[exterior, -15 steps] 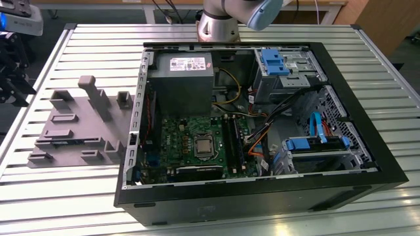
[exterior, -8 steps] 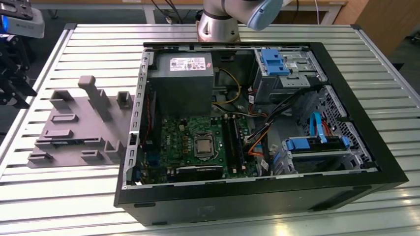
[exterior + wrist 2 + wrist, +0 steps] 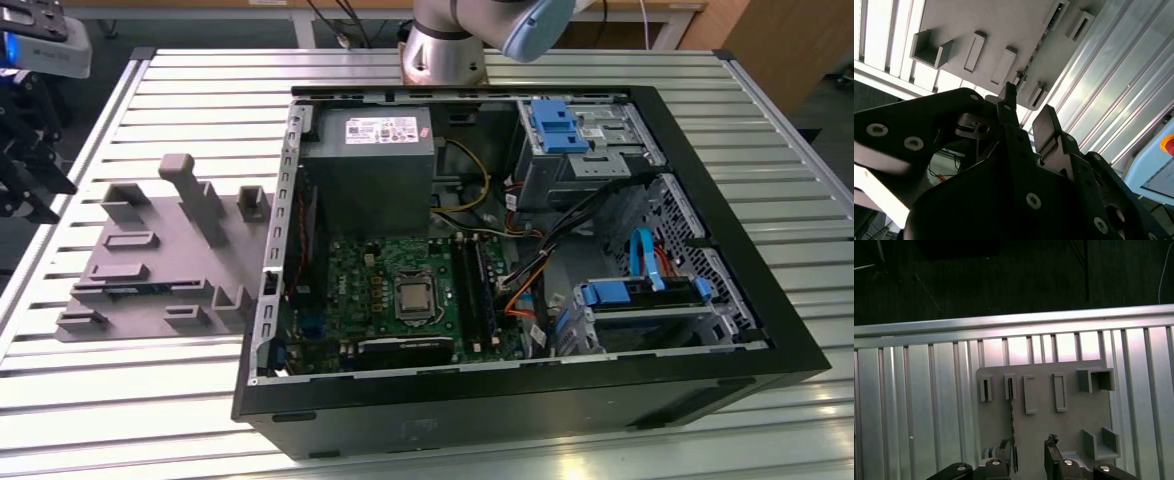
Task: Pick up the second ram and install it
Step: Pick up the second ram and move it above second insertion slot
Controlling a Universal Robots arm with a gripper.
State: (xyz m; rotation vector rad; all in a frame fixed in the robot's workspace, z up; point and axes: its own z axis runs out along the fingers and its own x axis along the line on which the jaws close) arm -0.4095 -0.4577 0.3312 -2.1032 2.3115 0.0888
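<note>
The second ram (image 3: 1013, 430) is a thin stick seen edge-on, standing in a slot of the grey holder plate (image 3: 1069, 425). In the second wrist view the second ram (image 3: 1038, 47) runs as a narrow dark line across the holder plate (image 3: 1004, 20). My gripper (image 3: 1027, 450) hovers above the plate, open, with nothing between its fingers. The stick lies just inside one fingertip (image 3: 1004, 447); the other fingertip (image 3: 1051, 444) stands well apart from it. The gripper (image 3: 1026, 112) shows its two black fingers with a gap between them.
The open computer case (image 3: 747, 330) lies on the slatted metal table (image 3: 174, 90). Its green motherboard (image 3: 360, 290) carries long black slots (image 3: 477, 290). The grey holder plate (image 3: 147, 250), with upright posts, sits at the exterior view's left of the case. The arm's base (image 3: 447, 45) stands behind the case.
</note>
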